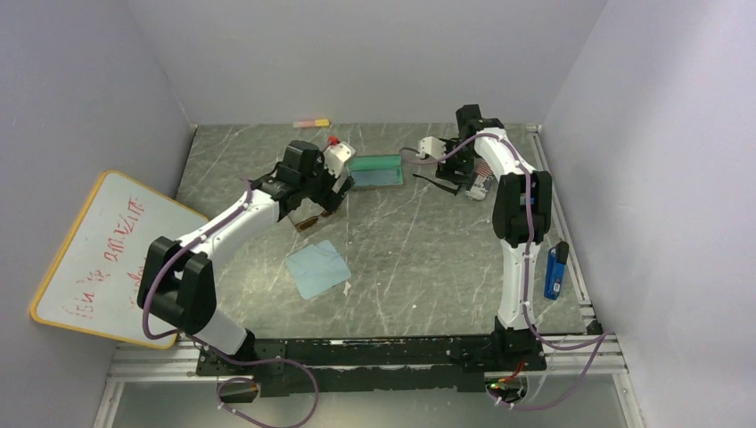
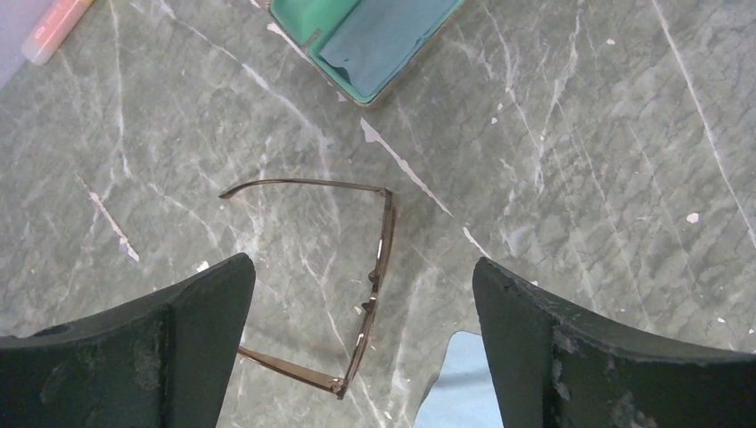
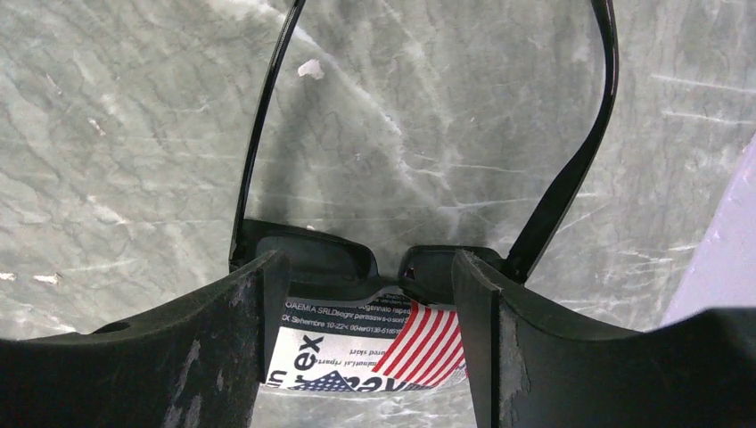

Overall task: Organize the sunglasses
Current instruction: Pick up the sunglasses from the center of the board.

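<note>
Left gripper gapes wide over the grey marbled table, gripping nothing — the thin-framed sunglasses lie unfolded on the top just beyond its fingertips, with bare stone ahead and an open green case farther on. Right gripper stands partly open, clamping nothing — the black sunglasses lie crosswise just past its fingertips, temples pointing away, a printed case showing between the fingers, the white wall close on its right

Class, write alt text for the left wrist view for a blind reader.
Thin brown-framed sunglasses lie unfolded on the marbled table, seen between the open left fingers. An open teal case holding a blue cloth sits beyond.
</note>
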Robot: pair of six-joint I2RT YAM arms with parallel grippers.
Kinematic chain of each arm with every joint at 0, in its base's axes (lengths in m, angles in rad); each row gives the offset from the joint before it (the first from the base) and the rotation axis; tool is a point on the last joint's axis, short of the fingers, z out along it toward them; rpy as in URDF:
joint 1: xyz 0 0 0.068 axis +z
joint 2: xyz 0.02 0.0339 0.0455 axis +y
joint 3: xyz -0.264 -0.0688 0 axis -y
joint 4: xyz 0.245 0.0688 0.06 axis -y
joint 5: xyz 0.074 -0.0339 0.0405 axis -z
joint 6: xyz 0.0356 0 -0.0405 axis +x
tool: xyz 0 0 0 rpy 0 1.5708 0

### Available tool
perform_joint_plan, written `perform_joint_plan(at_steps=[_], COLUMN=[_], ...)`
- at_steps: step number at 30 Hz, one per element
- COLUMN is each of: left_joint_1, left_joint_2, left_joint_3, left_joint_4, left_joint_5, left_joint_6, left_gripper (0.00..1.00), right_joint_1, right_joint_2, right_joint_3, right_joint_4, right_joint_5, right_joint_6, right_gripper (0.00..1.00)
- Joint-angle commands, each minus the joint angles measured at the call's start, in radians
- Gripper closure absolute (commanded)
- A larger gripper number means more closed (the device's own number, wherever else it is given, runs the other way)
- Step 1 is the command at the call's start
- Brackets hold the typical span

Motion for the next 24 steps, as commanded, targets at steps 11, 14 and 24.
perform_joint_plan(at_steps=[11, 14, 24], left_joint_1=[0.018, 0.018, 0.018], left_joint_2=[-0.026, -0.032, -0.020], left_joint_3=[0.008, 0.001, -0.002], left_joint_4=[0.076, 0.083, 0.075], left_joint_5=[0.061, 0.060, 0.061], left_joint_6=[-0.028, -0.029, -0.029], left_gripper=[0.03, 0.03, 0.03], right_joint_1=[-0.033, -0.033, -0.034], right_joint_2=[-0.184, -0.195, -0.159], right_joint_3=[0.026, -0.015, -0.100], right_joint_4=[-0.098, -0.127, -0.087], right_joint_5=[-0.117, -0.075, -0.014], right_joint_6=[-0.159, -0.201, -0.226], right_gripper=[0.29, 0.29, 0.28])
